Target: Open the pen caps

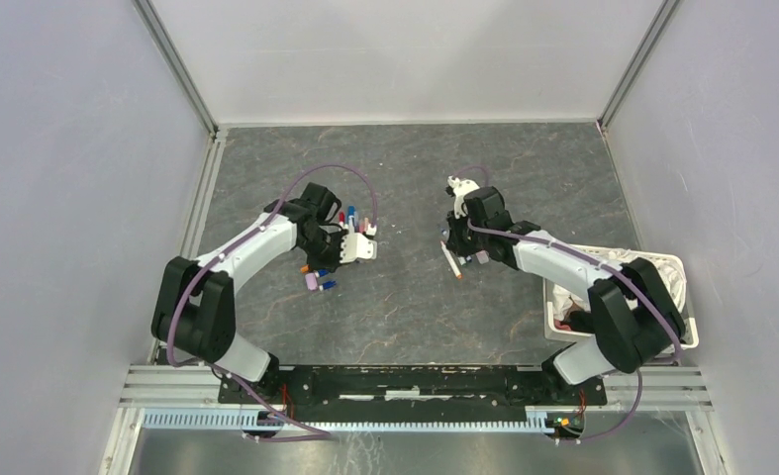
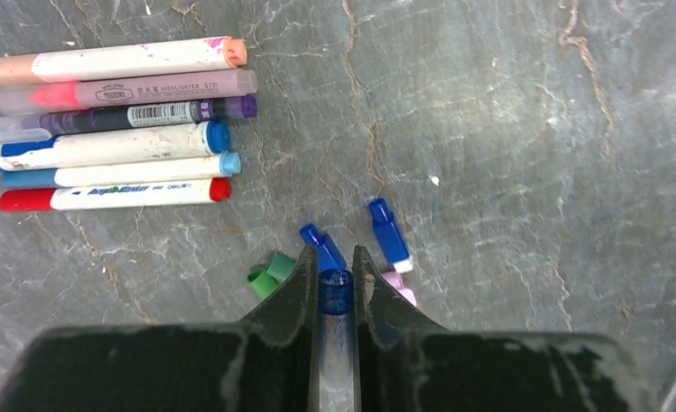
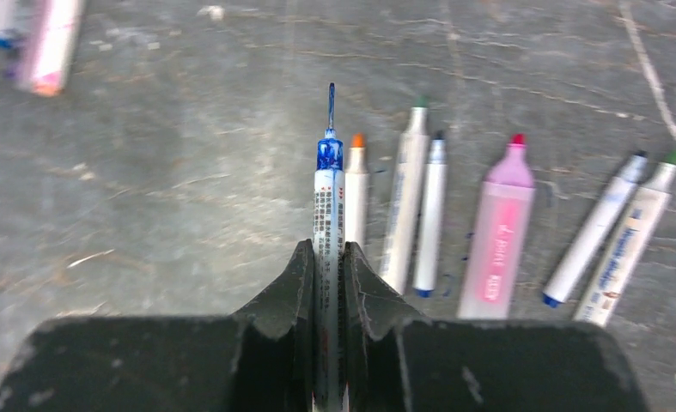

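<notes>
Noting the left gripper (image 2: 332, 254) clamped on a blue cap (image 2: 335, 292), loose caps (image 2: 391, 233) on the table (image 2: 532, 129) just ahead. We see the right gripper (image 3: 325, 249) pinching the bared blue pen (image 3: 327, 193), its long axis running straight out, parallel to the uncapped row (image 3: 429, 206) beside it, probably hovering just above.

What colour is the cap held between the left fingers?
Translucent blue. The cap shows best in the left wrist view, pinched between the left fingers.
</notes>
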